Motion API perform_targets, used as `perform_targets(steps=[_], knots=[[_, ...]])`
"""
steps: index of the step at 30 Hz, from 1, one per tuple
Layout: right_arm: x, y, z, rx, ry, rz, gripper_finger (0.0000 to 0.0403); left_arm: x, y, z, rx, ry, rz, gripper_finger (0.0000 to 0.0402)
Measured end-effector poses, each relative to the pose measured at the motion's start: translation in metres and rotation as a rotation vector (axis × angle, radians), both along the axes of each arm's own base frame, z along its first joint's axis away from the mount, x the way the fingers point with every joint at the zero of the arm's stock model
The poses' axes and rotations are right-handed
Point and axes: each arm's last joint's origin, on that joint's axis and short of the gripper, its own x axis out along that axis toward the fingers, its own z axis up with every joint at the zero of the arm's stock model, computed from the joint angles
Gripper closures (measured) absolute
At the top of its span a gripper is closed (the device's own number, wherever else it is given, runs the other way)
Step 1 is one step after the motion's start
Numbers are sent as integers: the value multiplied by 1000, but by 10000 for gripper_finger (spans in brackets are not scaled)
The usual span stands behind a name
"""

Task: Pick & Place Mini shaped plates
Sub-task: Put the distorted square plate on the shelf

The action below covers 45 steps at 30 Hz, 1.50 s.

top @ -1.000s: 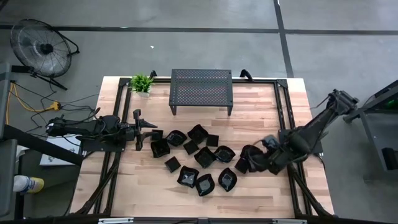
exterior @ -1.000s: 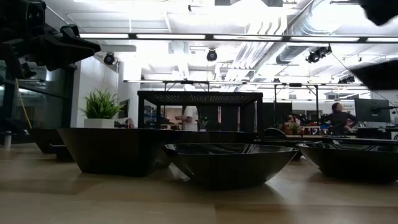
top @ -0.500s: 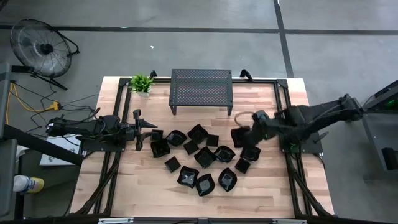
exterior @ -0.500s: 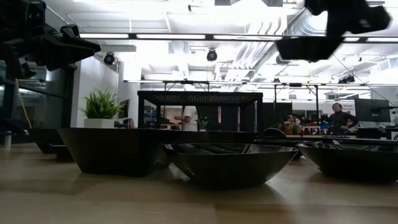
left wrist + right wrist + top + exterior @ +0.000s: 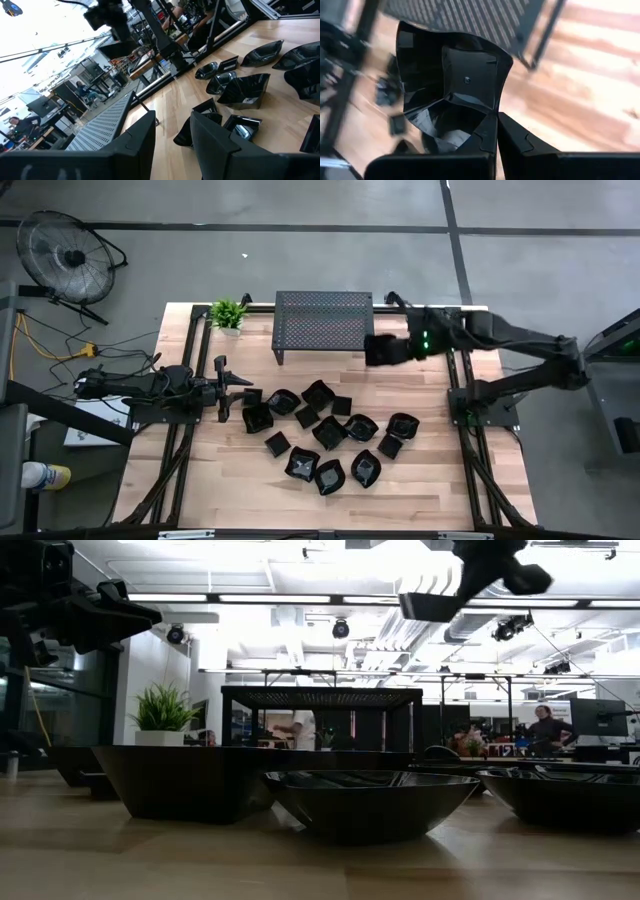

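High view: right gripper [image 5: 375, 350] clenches a mini plate [image 5: 383, 350] aloft, just beside the perforated stand [image 5: 324, 321].

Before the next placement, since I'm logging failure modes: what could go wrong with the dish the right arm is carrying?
The right gripper pinches the square plate only at one edge, so the glossy dish may tilt or slip out mid-air. It hangs beside the perforated stand; a low approach could clip the stand's edge. A drop could land on the plates clustered on the table and scatter them.
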Motion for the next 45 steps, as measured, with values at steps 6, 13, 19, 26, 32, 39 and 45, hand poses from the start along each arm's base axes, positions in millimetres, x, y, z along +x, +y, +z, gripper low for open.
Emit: perform_targets(steps=[6,13,19,26,32,39,45], knots=[[12,-32,3,3,-136,7,403,0,0,0,0,0,0,282],[29,-76,-13,66,-175,13,403,0,0,0,0,0,0,282],[36,-109,-35,131,-149,-5,403,0,0,0,0,0,0,282],[39,-130,-55,183,-109,-10,403,0,0,0,0,0,0,282],[38,-139,-63,184,-86,-17,402,0,0,0,0,0,0,282],[36,-143,-63,170,-79,-16,402,0,0,0,0,0,0,282],[34,-144,-64,149,-60,-25,402,0,0,0,0,0,0,282]])
